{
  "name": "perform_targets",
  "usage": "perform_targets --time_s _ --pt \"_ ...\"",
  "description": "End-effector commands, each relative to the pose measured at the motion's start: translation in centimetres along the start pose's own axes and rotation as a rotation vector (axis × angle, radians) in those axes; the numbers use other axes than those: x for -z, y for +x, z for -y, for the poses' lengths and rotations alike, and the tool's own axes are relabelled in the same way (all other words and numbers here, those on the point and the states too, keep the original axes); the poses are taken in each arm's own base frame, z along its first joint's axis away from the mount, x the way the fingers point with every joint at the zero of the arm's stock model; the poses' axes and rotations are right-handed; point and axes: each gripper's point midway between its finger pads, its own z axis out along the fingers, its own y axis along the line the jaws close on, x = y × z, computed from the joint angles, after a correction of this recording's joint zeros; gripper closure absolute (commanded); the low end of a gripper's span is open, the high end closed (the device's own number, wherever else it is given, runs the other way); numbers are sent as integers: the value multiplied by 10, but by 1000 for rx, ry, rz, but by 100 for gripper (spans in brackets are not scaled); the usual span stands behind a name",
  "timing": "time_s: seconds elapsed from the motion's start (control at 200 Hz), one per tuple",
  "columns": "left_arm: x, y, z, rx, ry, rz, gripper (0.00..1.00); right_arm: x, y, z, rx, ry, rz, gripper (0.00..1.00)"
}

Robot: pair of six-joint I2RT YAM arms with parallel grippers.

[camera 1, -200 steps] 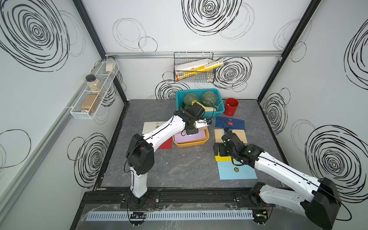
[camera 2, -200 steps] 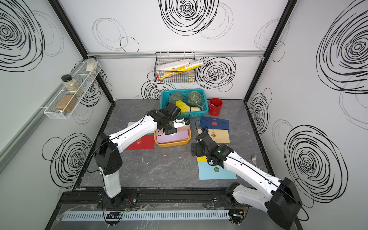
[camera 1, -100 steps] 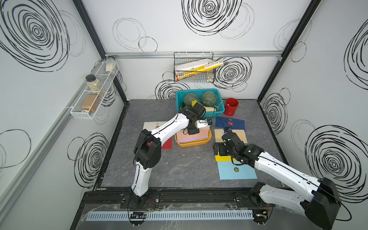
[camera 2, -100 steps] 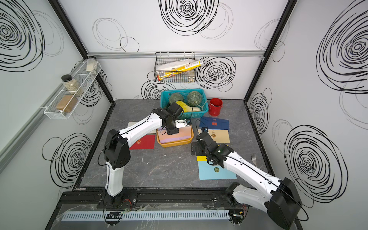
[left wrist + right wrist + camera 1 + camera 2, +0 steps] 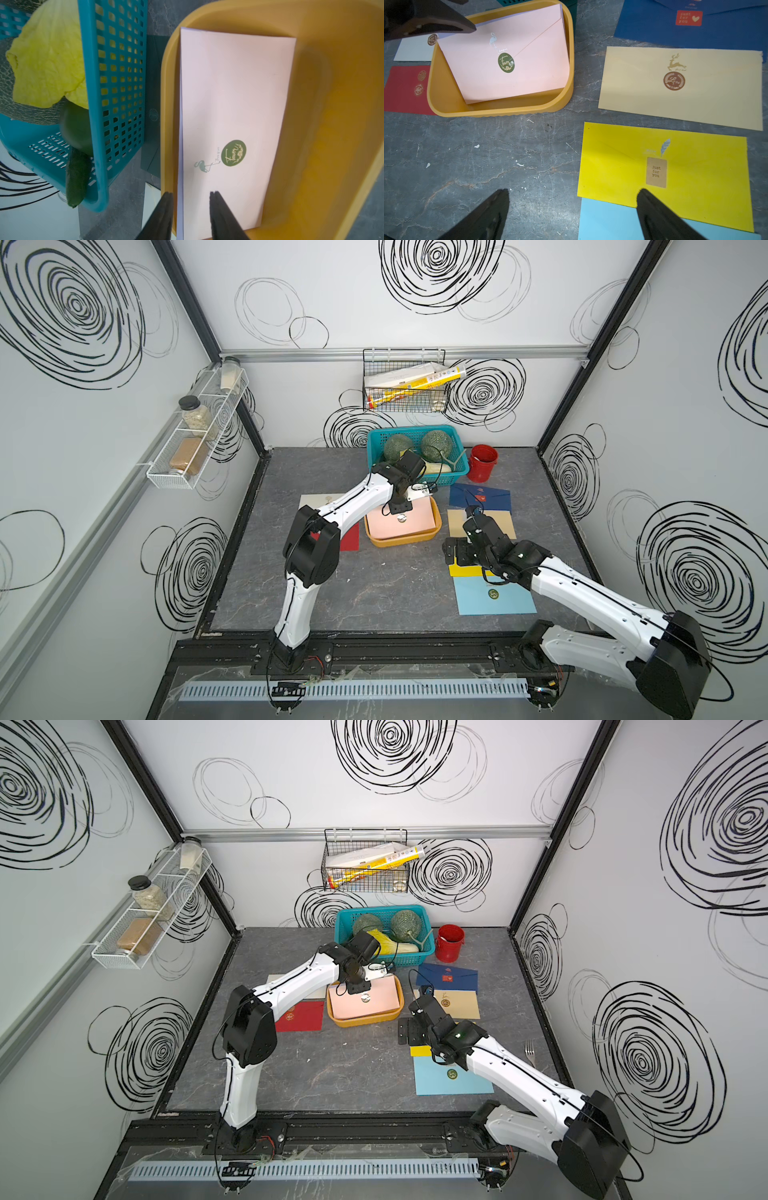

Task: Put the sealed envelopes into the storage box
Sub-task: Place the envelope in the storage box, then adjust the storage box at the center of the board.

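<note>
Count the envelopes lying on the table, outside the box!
7: white and red left of the box, dark green behind it by the basket, then navy, beige, yellow and light blue to its right. Others may hide underneath.

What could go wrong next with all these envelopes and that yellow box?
The pink envelope lies askew in the storage box, and the open left fingers straddle its edge; withdrawing might drag it out. The yellow envelope overlaps the light blue envelope, so the open right fingers at its edge might shift both.
</note>
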Motion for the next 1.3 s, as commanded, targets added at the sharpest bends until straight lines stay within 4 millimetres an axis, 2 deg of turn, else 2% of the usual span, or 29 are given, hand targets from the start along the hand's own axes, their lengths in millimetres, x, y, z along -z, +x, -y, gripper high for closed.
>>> perform_targets --time_s 0.0,0.145,0.2,0.315,0.345,0.425,0.431,0.441,0.446,0.461,0.581,0.646,0.656,0.711,0.796,0.866,0.951,1.071,1.126,1.171,1.216,1.297 --pt "21 -13 -29 57 -111 61 63 6 -10 -6 -1 -29 29 0" --pt "67 -32 -57 217 -199 188 60 2 -8 -1 5 -1 27 0" --pt "87 -34 -66 316 -220 237 58 2 -10 -1 4 4 33 0" --pt "119 -28 -70 532 -197 322 52 -2 -17 -6 6 1 44 0" --pt "125 -23 -69 576 -194 328 45 -3 -19 -8 7 -1 46 0" --pt "139 -4 -70 700 -228 341 34 -8 -22 -11 15 1 42 0" --pt "139 -2 -70 707 -232 341 31 -9 -22 -11 16 2 41 0" --pt "141 1 -70 719 -238 343 13 -9 -22 -11 20 3 38 0" --pt "142 2 -70 724 -241 343 7 -10 -22 -11 21 4 38 0" --pt "145 7 -71 742 -258 345 2 -10 -23 -12 24 7 36 0" --pt "173 51 -84 906 -386 407 1 -14 -26 -11 62 35 21 0" --pt "173 84 -90 1043 -413 450 1 -15 -27 -16 79 18 18 0" --pt "179 88 -93 1075 -425 478 1 -15 -27 -17 83 11 18 0" --pt "171 125 -100 1257 -425 505 1 -15 -28 -23 84 -19 12 0" --pt "157 149 -97 1377 -200 558 1 -16 -27 -30 85 -48 4 0" --pt "145 181 -94 1505 -189 507 1 -16 -25 -38 124 -68 -5 0" --pt "124 213 -76 1622 -244 405 1 -18 -18 -56 163 -90 -20 0" --pt "76 244 -33 1754 -184 206 1 -22 -7 -85 167 -141 -42 0" --pt "57 252 -16 1774 -159 121 1 -25 -3 -96 156 -173 -47 0" --pt "46 253 -4 1767 -127 73 1 -27 -1 -97 148 -167 -55 0" --pt "41 246 6 1738 -97 55 1 -28 -2 -89 121 -125 -42 0" --pt "44 224 19 1672 -77 84 1 -28 -9 -72 81 -85 -10 0"
